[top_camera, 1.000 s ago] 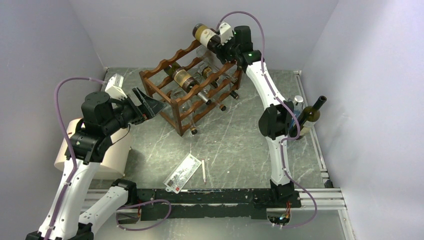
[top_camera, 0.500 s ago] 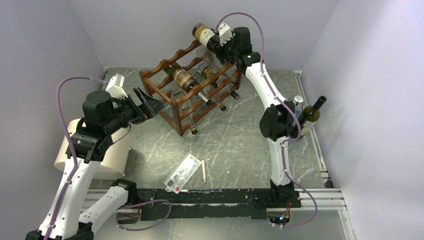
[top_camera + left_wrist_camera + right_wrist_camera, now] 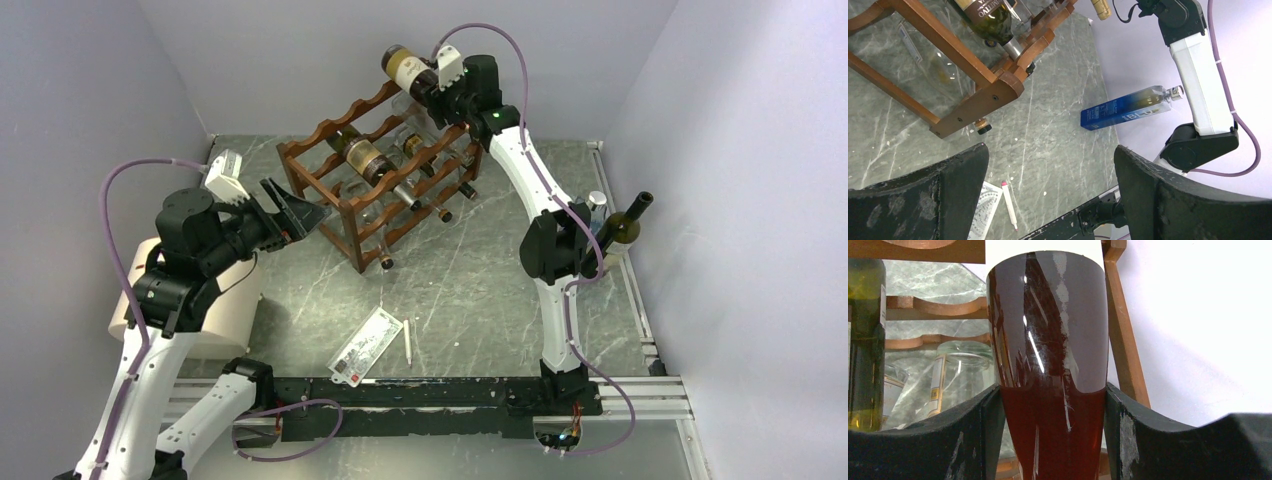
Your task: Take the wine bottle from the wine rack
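Note:
The reddish-brown wooden wine rack (image 3: 372, 170) stands at the back middle of the table with several bottles lying in it. My right gripper (image 3: 440, 90) is shut on the neck of a dark wine bottle (image 3: 408, 70) with a cream label and holds it up above the rack's far right corner. In the right wrist view the dark red neck (image 3: 1050, 390) fills the gap between the pads. My left gripper (image 3: 300, 212) is open and empty, just left of the rack's near-left post; the rack's post (image 3: 998, 92) shows in the left wrist view.
A green bottle (image 3: 618, 232) and a blue bottle (image 3: 594, 212) stand at the right edge behind my right arm. A paper card (image 3: 366, 345) and a pen (image 3: 407, 341) lie near the front. A cream cylinder (image 3: 215, 310) sits under my left arm.
The right gripper still holds the dark bottle in about the same place above the rack. The left arm has hardly moved.

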Controlling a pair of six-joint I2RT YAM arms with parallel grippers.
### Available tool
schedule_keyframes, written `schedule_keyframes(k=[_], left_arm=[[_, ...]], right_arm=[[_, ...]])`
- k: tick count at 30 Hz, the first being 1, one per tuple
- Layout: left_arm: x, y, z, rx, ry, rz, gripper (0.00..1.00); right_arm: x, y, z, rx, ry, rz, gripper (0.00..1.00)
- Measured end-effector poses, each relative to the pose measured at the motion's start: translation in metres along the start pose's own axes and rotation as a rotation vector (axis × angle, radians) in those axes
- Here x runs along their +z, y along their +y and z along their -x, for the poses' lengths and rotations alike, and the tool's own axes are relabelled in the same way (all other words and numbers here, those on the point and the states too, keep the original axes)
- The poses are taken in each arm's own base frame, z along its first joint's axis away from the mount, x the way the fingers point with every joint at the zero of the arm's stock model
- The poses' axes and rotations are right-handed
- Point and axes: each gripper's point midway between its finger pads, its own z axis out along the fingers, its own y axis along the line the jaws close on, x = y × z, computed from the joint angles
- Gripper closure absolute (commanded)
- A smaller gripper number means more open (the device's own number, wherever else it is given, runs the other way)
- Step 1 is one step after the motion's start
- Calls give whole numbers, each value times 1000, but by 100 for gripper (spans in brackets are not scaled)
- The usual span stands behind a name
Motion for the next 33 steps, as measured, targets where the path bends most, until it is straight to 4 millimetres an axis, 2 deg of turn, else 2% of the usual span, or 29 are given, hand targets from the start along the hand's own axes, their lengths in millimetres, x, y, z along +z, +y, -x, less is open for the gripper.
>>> schedule_keyframes(k=[19,33], left_arm=[[6,2,-1,-7,14,7,1],[7,3,-2,-15,18,8,1]], right_arm=[[-6,4,7,52,-20,-3,100],[-9,21,11,155,-28,36,100]])
